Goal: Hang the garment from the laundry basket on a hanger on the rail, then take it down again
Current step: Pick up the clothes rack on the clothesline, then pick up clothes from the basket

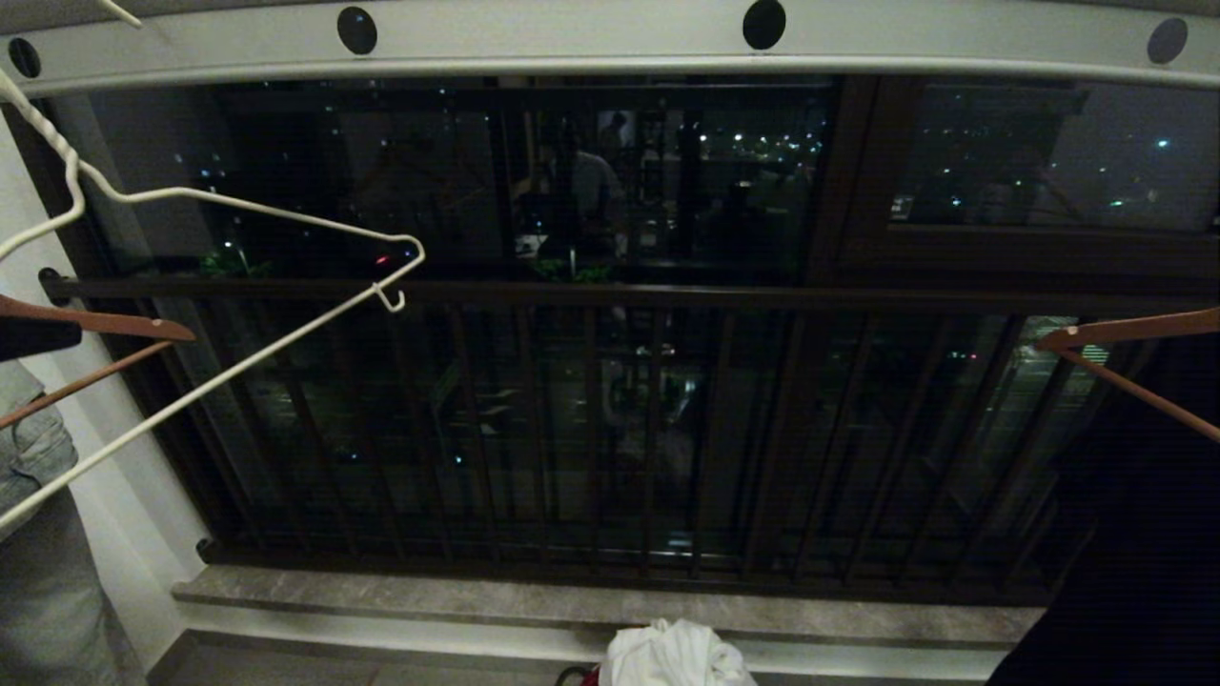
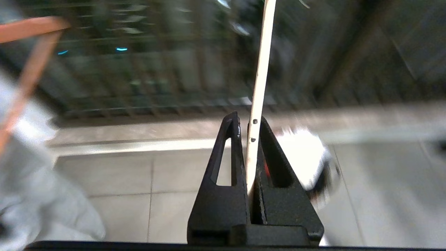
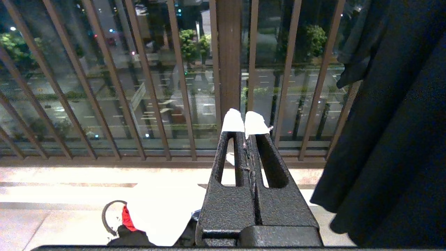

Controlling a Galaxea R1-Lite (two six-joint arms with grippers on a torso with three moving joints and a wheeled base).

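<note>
So my left gripper (image 2: pixel 248 122) is clamped on the hanger (image 1: pixel 248 286), tilted at nine o'clock, ready for the shirt (image 1: pixel 675 655); right gripper (image 3: pixel 244 122) sits closed, empty.

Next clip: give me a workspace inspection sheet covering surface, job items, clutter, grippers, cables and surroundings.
Surface: tiled floor, stone sill.
Job's things: white wire hanger off the rail, tilted; T-shirt bunched in the basket.
Clutter: wooden hangers, denim garment, dark garment.
Grippers: left gripper shut on the hanger wire; right gripper shut, empty.
Cables: nothing seen.
Surroundings: balcony railing, night street.
</note>
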